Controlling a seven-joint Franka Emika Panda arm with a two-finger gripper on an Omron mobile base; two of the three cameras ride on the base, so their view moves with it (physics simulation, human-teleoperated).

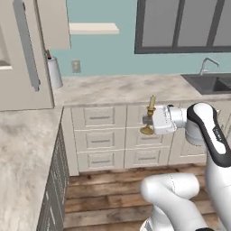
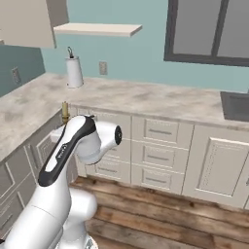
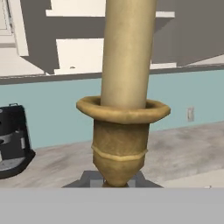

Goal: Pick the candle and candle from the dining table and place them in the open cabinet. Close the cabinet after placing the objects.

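Note:
My gripper (image 1: 148, 120) is shut on a slim tan taper candle (image 1: 152, 103) in a brass holder (image 1: 147, 130). It holds the candle upright in the air, in front of the cream drawer fronts below the worktop. In the hand view the candle (image 3: 127, 52) and its brass cup (image 3: 120, 131) stand very close. From the right base view, just the candle's top (image 2: 64, 111) shows behind the arm. The cream cabinet's open door (image 1: 20, 67), with a grey bar handle (image 1: 26, 45), stands at the upper left, well left of and above the gripper. The dining table is out of view.
A marble-look worktop (image 1: 117, 88) runs along the wall and turns the corner at left (image 1: 22, 149). A paper towel roll (image 1: 54, 72) stands in the corner and a sink (image 1: 212, 83) lies at the right. A black appliance (image 3: 13, 140) sits on the worktop. Wooden floor lies below.

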